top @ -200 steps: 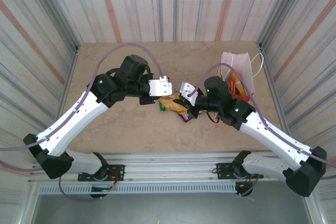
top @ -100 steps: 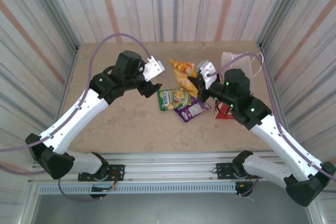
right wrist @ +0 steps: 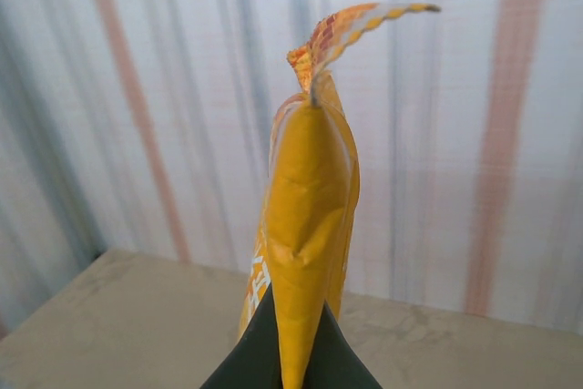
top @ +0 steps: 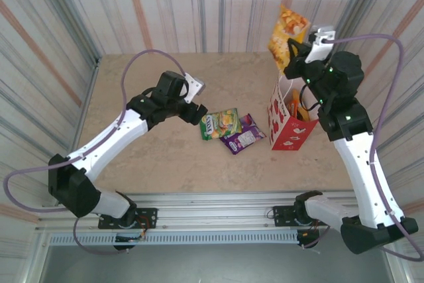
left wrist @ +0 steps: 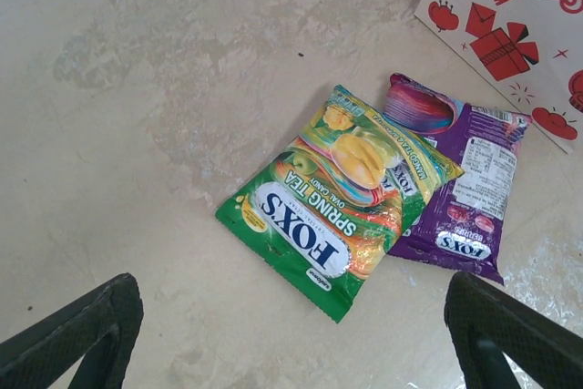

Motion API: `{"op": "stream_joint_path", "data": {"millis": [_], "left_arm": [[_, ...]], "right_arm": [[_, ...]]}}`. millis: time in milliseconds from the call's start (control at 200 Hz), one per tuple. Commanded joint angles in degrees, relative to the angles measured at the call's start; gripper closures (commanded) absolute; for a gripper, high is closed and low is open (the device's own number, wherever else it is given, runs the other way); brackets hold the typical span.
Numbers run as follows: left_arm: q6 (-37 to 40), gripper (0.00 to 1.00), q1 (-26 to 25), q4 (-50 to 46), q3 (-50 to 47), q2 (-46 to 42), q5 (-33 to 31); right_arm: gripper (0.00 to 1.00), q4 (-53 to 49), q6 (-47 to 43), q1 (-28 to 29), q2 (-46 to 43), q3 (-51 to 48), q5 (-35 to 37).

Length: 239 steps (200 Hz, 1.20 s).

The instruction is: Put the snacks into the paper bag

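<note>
The right fingers [right wrist: 260, 362] are clamping the orange packet [top: 287, 34], holding it high at the bag's [top: 285, 127] 12 o'clock. The left fingers [left wrist: 82, 334] are hanging spread wide above the green packet [left wrist: 337, 189] and purple packet [left wrist: 465, 198], which are lying touching on the table [top: 165, 150] at the bag's 9 o'clock.

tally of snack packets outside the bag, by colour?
Orange packet: 1, held up in the right gripper
Green FOX'S packet: 1, on the table
Purple FOX'S packet: 1, on the table
Total: 3 outside the paper bag. What lies inside it is too hidden to count.
</note>
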Motion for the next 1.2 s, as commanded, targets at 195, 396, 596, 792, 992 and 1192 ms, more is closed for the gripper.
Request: {"op": "stream_joint_path", "data": {"millis": [195,396,596,792,992,1192], "left_arm": [[-3.98,0.11,0.3,1.51,0.27,2.17,2.27],[-5.29,0.12,0.35,1.26,0.87,3.72,3.12],[-7.04,0.12,0.29,0.37,1.17,4.92,3.7],[-8.84,0.13,0.69,-0.42,1.48,5.79,5.01],[-14.35,0.16,3.77,-3.05,2.03,7.45,10.51],[-22.12,0.18,9.05,-2.02,-1.98,7.48,15.55]], "right_arm": [[1.0,-8.32,4.49,-7.13,-6.97,-7.62,7.37],[1.0,-9.26,4.92,-8.51,-9.47,-15.31,8.91],[1.0,-8.9,5.88,-10.58,-8.68,-18.5,6.37],[0.77,-10.71,5.86,-11.29,-8.67,-17.96,5.44],[0.57,-16.3,5.88,-11.24,-10.89,-14.43,3.58],[0.58,-18.08,7.99,-9.53,-14.86,-14.7,-7.22]]}}
